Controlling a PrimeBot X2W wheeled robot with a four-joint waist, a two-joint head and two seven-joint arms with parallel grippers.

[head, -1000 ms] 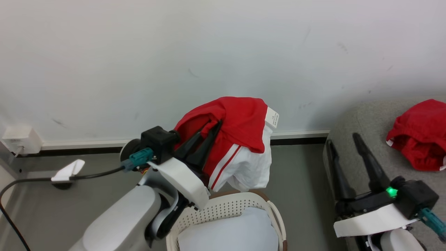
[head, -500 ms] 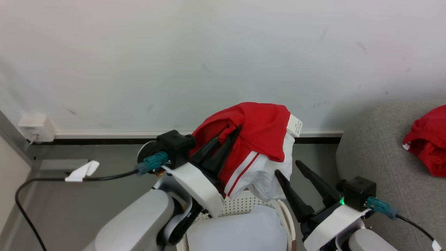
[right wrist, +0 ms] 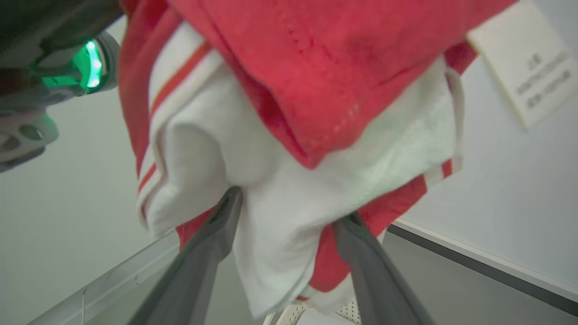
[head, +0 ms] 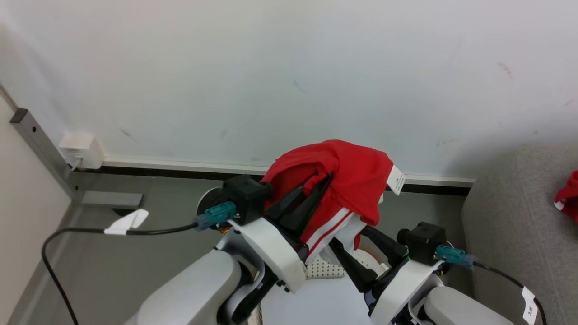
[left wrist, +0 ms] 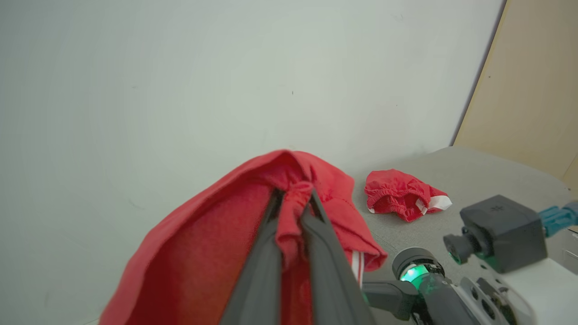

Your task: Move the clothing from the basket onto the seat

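**My right hand has come in under the hanging clothing**

Nearest me is the basket, with only a strip of its perforated wall showing between my forearms. Just above it stands my right gripper, fingers spread wide, with the loose white hem hanging down between them. A second ago this hand was off to the basket's right, beside the seat. Now it sits directly under the fabric, though it has not closed on anything.

Higher above the basket, my left gripper stays clamped on a bunched red fold of the clothing. The garment is draped over those fingers and hangs clear of the basket. My head has also turned, so the picture has slid sideways.

Well to the basket's right lies the seat, with a second red garment already on it. Behind the basket is the bare wall.

I take this as setting up a two-handed hold. The lift out is done, while the carry across to the seat has not begun.
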